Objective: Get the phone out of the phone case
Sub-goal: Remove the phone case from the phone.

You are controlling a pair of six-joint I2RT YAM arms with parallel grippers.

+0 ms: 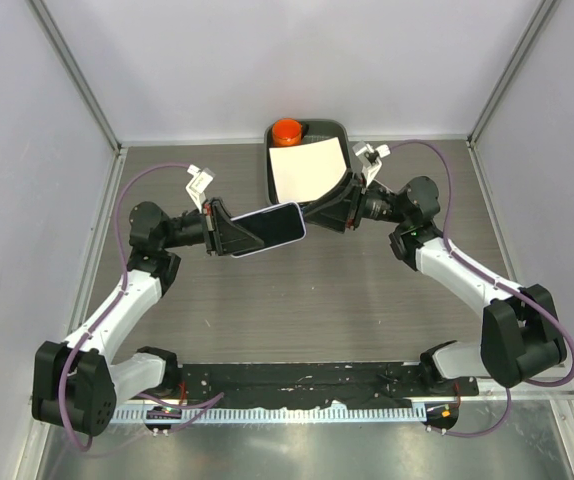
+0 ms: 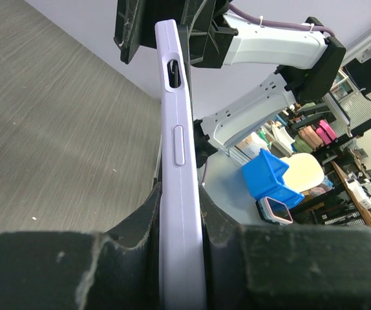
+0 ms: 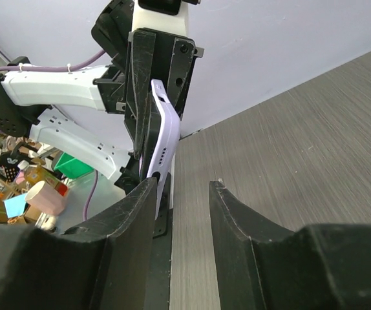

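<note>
Phone case (image 1: 272, 228) braced mid-air, likely for peeling.
Left gripper (image 1: 229, 234) clamps its left end; right gripper (image 3: 183, 184), fingers apart, flanks the right end.

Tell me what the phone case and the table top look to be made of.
Phone case: lilac, matte, likely silicone or soft plastic; moulded button bump and rounded cutout. Table top: dark grey wood-grain laminate, probably; fine parallel streaks, low sheen.
</note>
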